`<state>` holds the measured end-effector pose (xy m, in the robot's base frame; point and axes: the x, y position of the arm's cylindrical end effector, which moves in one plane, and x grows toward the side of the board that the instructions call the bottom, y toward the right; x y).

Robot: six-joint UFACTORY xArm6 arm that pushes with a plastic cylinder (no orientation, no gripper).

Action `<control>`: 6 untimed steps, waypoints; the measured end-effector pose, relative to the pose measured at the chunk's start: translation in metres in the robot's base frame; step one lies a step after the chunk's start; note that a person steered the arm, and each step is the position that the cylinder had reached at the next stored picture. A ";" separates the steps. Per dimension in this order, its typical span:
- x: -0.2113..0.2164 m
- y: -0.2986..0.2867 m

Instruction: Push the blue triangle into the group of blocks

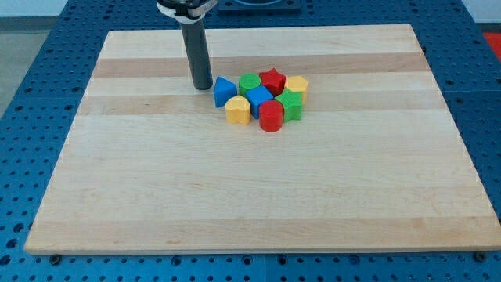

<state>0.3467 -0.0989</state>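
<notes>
The blue triangle lies at the left edge of a tight cluster of blocks in the upper middle of the wooden board. It touches the yellow block and the green cylinder. The cluster also holds a blue cube, a red star, a yellow block, a green block and a red cylinder. My tip stands just left of the blue triangle, with a small gap between them.
The board rests on a blue perforated table. The rod rises from the tip to the view's top edge, where the arm's end shows.
</notes>
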 end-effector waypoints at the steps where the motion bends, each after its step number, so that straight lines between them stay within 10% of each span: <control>1: 0.016 0.007; 6: 0.020 0.031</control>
